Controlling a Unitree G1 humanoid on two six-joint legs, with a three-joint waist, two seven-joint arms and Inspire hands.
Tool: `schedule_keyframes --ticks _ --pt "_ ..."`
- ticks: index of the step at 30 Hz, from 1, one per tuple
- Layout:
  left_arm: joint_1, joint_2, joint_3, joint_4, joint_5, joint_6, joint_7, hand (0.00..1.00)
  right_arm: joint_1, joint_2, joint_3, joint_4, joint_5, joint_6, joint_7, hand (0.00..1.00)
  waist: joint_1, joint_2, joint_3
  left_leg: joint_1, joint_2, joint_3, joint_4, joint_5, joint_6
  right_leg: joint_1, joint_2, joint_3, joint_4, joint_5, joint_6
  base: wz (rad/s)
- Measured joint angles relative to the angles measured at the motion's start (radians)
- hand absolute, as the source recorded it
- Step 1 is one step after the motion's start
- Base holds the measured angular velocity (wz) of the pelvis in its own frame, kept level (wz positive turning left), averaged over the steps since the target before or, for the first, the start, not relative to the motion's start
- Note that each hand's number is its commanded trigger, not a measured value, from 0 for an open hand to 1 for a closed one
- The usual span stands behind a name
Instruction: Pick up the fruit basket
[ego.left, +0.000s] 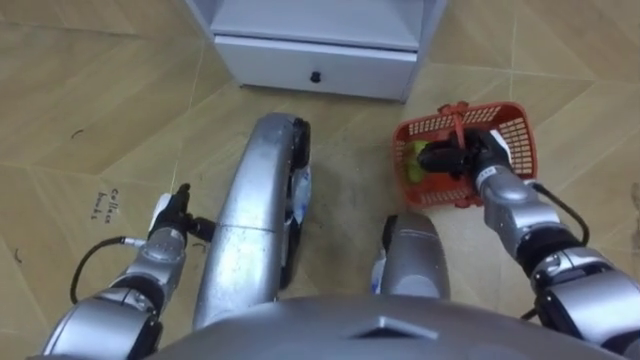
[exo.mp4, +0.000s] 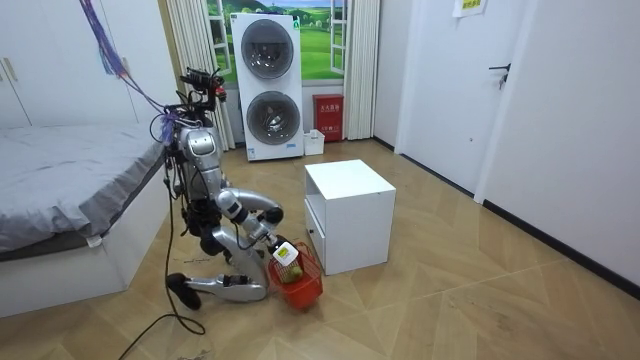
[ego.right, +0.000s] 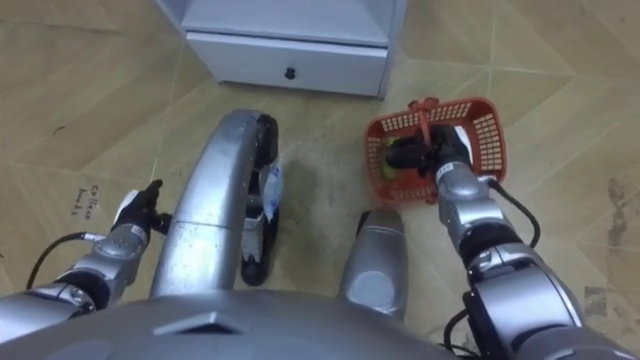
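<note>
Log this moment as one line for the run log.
posture: kneeling by white cabinet | right hand: curled on fruit basket handle | basket contents: green fruit | left hand: idle, low at left

Kneeling, right robot hand (ego.left: 455, 157) curled closed

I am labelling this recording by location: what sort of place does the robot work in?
Probably a room in a home: a bed with grey bedding, two stacked front-loading laundry machines, and a white drawer cabinet on the wood floor.
</note>
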Motion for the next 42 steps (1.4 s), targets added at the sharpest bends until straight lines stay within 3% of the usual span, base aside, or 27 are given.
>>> schedule_keyframes --ticks 1,4,5,7,8,9,10,11,12,13,15,17,18,19,21,24,28,30,33,37,39,42 --pt "-0.004 0.0 0.0 0.0 0.0 0.0 0.0 0.0 -0.006 0.001 0.003 0.0 -0.006 0.002 0.0 1.0 0.0 0.0 0.0 0.004 0.005 0.0 -0.006 0.0 0.0 -0.003 0.006 0.006 -0.01 -0.001 0.001 -0.27" --pt "-0.018 0.0 0.004 -0.005 -0.005 0.002 0.003 0.0 -0.05 0.007 0.034 -0.001 -0.013 0.007 -0.003 1.0 0.005 0.02 -0.001 0.029 0.055 -0.011 -0.081 0.011 0.022 -0.041 0.05 0.016 -0.129 0.0 0.002 -0.45" --pt "-0.019 0.0 0.018 -0.024 -0.008 0.009 0.006 0.0 -0.075 0.012 0.051 -0.006 -0.014 0.007 -0.005 1.0 0.005 0.03 -0.0031 0.036 0.082 -0.02 -0.125 0.036 0.042 -0.057 0.069 0.012 -0.209 0.0 0.003 -0.68" --pt "-0.018 0.002 0.042 -0.054 -0.032 0.015 0.016 0.0 -0.104 0.033 0.063 -0.005 -0.015 0.006 -0.006 1.0 0.017 0.036 -0.0018 0.054 0.128 -0.026 -0.172 0.123 0.063 -0.034 0.088 0.002 -0.361 0.002 0.005 -0.79" --pt "-0.02 0.001 0.043 -0.055 -0.047 0.013 0.016 0.0 -0.1 0.036 0.075 -0.008 -0.023 0.007 -0.005 1.0 0.046 0.045 0.0126 0.051 0.141 0.003 -0.187 0.194 0.081 0.027 0.101 -0.002 -0.48 0.002 0.007 -0.19" --pt "-0.042 -0.015 0.039 -0.067 -0.041 0.007 0.011 0.0 -0.081 0.005 0.06 -0.025 -0.028 0.006 0.0 1.0 0.04 0.033 0.0091 0.057 0.093 0.096 -0.425 0.185 0.099 0.087 0.084 -0.007 -0.587 0.002 0.007 0.13" --pt "-0.043 -0.02 0.038 -0.088 -0.044 0.005 0.011 0.0 -0.078 -0.011 0.053 -0.03 -0.027 0.007 0.002 1.0 0.036 0.04 0.0023 0.071 0.087 0.142 -0.558 0.211 0.146 0.1 0.092 -0.01 -0.639 0.003 0.01 0.45" --pt "-0.044 -0.017 0.04 -0.117 -0.064 -0.001 0.016 0.0 -0.078 -0.017 0.024 -0.06 -0.03 0.02 -0.002 1.0 0.064 0.037 -0.003 0.102 0.094 0.145 -0.608 0.218 0.155 0.116 0.084 -0.012 -0.73 0.019 0.037 -0.14" --pt "-0.045 -0.012 0.043 -0.132 -0.083 -0.002 0.022 0.0 -0.067 -0.017 -0.003 -0.126 -0.032 0.029 0.001 1.0 0.084 0.036 -0.0028 0.144 0.098 0.144 -0.695 0.223 0.159 0.124 0.076 -0.017 -0.841 0.042 0.05 -0.42" --pt "-0.047 -0.009 0.044 -0.133 -0.082 -0.002 0.023 0.0 -0.064 -0.018 -0.003 -0.154 -0.031 0.028 0.003 1.0 0.089 0.036 -0.0029 0.169 0.099 0.144 -0.743 0.234 0.157 0.129 0.067 -0.018 -0.896 0.045 0.055 -0.61" --pt "-0.033 -0.001 0.07 -0.123 -0.072 0.0 0.039 0.0 -0.033 -0.018 -0.002 -0.249 -0.036 0.013 0.019 1.0 0.088 0.032 -0.0022 0.314 0.097 0.143 -0.928 0.277 0.141 0.167 0.004 -0.047 -1.094 0.057 0.07 -0.62" --pt "-0.006 0.008 0.085 -0.12 -0.072 -0.006 0.057 0.0 0.032 -0.019 -0.002 -0.317 -0.084 0.005 0.022 1.0 0.085 0.017 -0.0086 0.427 0.101 0.142 -1.048 0.308 0.129 0.198 -0.024 -0.077 -1.26 0.084 0.072 -0.42" --pt "0.016 0.012 0.096 -0.127 -0.073 -0.006 0.067 0.0 0.086 -0.026 -0.003 -0.382 -0.116 0.005 0.022 1.0 0.083 0.007 -0.0136 0.478 0.103 0.132 -1.099 0.324 0.117 0.207 -0.025 -0.1 -1.371 0.112 0.07 -0.29" --pt "0.025 0.015 0.1 -0.129 -0.072 -0.006 0.069 0.0 0.114 -0.033 -0.004 -0.42 -0.127 0.005 0.023 1.0 0.081 0.003 -0.0131 0.5 0.104 0.125 -1.118 0.329 0.109 0.213 -0.023 -0.115 -1.425 0.126 0.069 -0.19" --pt "0.072 0.019 0.104 -0.141 -0.072 -0.002 0.082 0.0 0.193 -0.064 -0.009 -0.557 -0.152 0.005 0.026 1.0 0.085 -0.007 -0.0205 0.553 0.127 0.118 -1.162 0.347 0.081 0.259 0.003 -0.155 -1.52 0.143 0.078 -0.23" --pt "0.135 0.024 0.106 -0.18 -0.081 -0.001 0.084 0.0 0.216 -0.075 -0.041 -0.641 -0.152 0.004 0.048 1.0 0.078 -0.008 -0.0212 0.582 0.136 0.089 -1.208 0.379 0.052 0.316 0.026 -0.214 -1.62 0.15 0.077 -0.03" --pt "0.23 0.038 0.148 -0.214 -0.08 0.001 0.085 0.0 0.261 -0.079 -0.072 -0.759 -0.144 0.005 0.104 1.0 0.085 -0.004 -0.025 0.649 0.179 0.072 -1.282 0.429 0.011 0.405 0.087 -0.244 -1.745 0.187 0.037 -0.02" --pt "0.271 0.046 0.158 -0.22 -0.071 0.002 0.084 0.0 0.281 -0.08 -0.076 -0.812 -0.146 0.005 0.137 1.0 0.09 -0.002 -0.0301 0.691 0.198 0.071 -1.328 0.453 -0.008 0.441 0.102 -0.267 -1.787 0.207 0.017 -0.03" --pt "0.303 0.044 0.182 -0.235 -0.071 -0.001 0.085 0.0 0.29 -0.081 -0.082 -0.867 -0.144 0.005 0.179 1.0 0.09 -0.004 -0.0315 0.726 0.204 0.072 -1.389 0.497 -0.023 0.452 0.108 -0.287 -1.798 0.223 -0.002 -0.01" --pt "0.323 0.043 0.183 -0.226 -0.073 -0.004 0.085 0.0 0.296 -0.083 -0.081 -0.874 -0.143 0.005 0.236 1.0 0.094 -0.01 -0.0336 0.782 0.215 0.08 -1.451 0.531 -0.039 0.484 0.119 -0.285 -1.826 0.241 -0.022 -0.09" --pt "0.329 0.044 0.185 -0.187 -0.077 -0.004 0.082 0.0 0.297 -0.083 -0.08 -0.883 -0.143 0.005 0.267 1.0 0.101 -0.025 -0.0387 0.817 0.22 0.095 -1.478 0.544 -0.05 0.5 0.121 -0.284 -1.83 0.247 -0.026 -0.22" --pt "0.333 0.043 0.197 -0.144 -0.073 0.004 0.074 0.0 0.3 -0.085 -0.082 -0.922 -0.145 0.005 0.304 1.0 0.1 -0.055 -0.0394 0.851 0.225 0.097 -1.495 0.553 -0.058 0.531 0.133 -0.282 -1.844 0.251 -0.034 -0.07"
